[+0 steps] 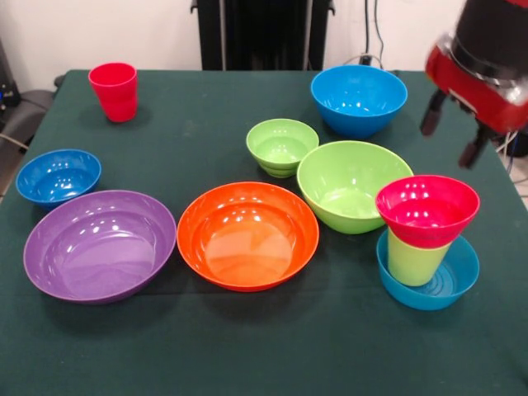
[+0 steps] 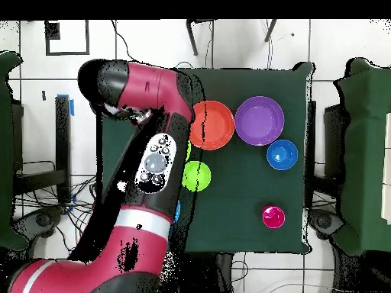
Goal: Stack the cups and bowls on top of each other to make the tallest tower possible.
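At the right in the front view a teal-blue bowl [image 1: 459,279] holds an upright lime-green tumbler [image 1: 415,259], and a small red bowl [image 1: 427,209] sits on top of it. The red tumbler [image 1: 115,91] stands alone at the far left; it also shows in the overhead view [image 2: 273,217]. A small dark-blue bowl [image 1: 58,175] sits at the left edge. My gripper [image 1: 448,147] hangs open and empty above and just behind the stack, touching nothing. In the overhead view my arm [image 2: 156,164] hides the stack and the gripper.
A larger blue bowl [image 1: 359,99] sits at the back right. A small ribbed lime bowl [image 1: 282,146], a large lime bowl [image 1: 353,186], an orange bowl [image 1: 247,235] and a purple bowl [image 1: 99,245] fill the middle and left of the green table [image 1: 247,346].
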